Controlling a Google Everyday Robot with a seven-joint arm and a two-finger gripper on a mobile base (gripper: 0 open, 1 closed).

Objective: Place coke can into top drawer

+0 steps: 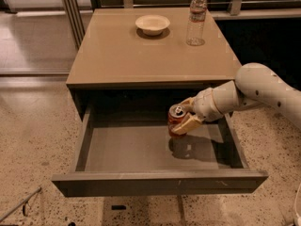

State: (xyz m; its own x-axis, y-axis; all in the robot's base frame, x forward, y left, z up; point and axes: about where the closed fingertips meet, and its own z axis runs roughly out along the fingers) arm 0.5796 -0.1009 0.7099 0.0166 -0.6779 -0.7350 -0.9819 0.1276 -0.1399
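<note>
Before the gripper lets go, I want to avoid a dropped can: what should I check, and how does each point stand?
1. Top drawer pulled open: ok.
2. Gripper shut on the coke can: ok, a finger on either side.
3. Can inside the drawer walls, right of middle: ok.
4. Can bottom touching the drawer floor: cannot tell.
5. Bowl and water bottle away from the arm, at the back of the cabinet top: ok.
</note>
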